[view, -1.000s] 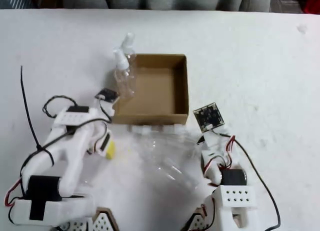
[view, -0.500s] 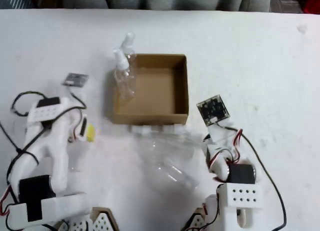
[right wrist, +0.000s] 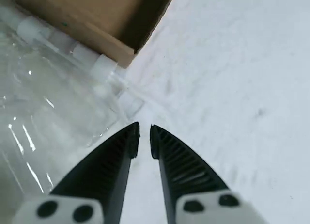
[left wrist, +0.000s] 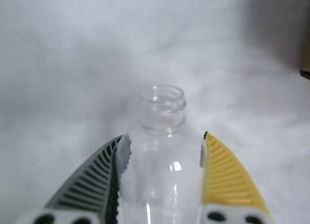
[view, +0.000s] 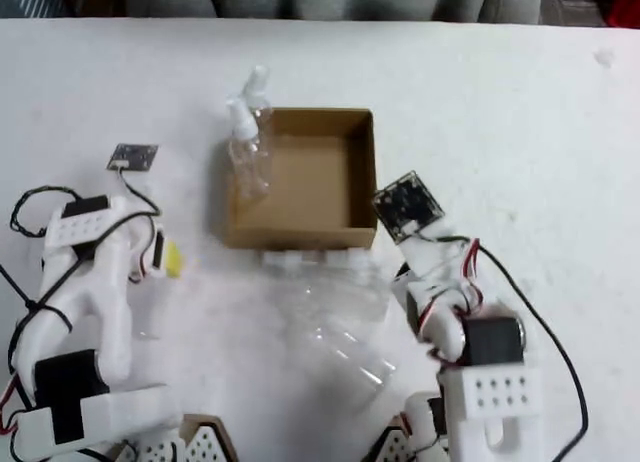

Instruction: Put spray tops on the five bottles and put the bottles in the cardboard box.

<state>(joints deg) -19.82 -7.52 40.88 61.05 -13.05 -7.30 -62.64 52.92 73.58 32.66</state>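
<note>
The cardboard box (view: 300, 177) sits open just above the middle of the high view on the white table (view: 520, 132). A clear bottle with a white spray top (view: 248, 132) stands upright against its left wall, though from here I cannot tell whether it is inside or outside. Just below the box's near wall, a loose heap of clear bottles (view: 335, 312) lies on its side, with a few small white cylindrical pieces (view: 285, 260) along the cardboard. At the lower left of the high view, the left arm (view: 90, 282) stretches up the table. The left gripper (left wrist: 163, 137) pinches an open-necked bottle (left wrist: 162, 156) by its shoulder, with the grey finger (left wrist: 92, 185) on one side, the yellow finger (left wrist: 225, 178) on the other, and no top on the neck. At the lower right, the right arm (view: 470, 347) points toward the box's near right corner. The right gripper (right wrist: 144, 133) hangs over bare table just beside the heap, its black fingers (right wrist: 179, 166) pressed almost together with nothing between them.
</note>
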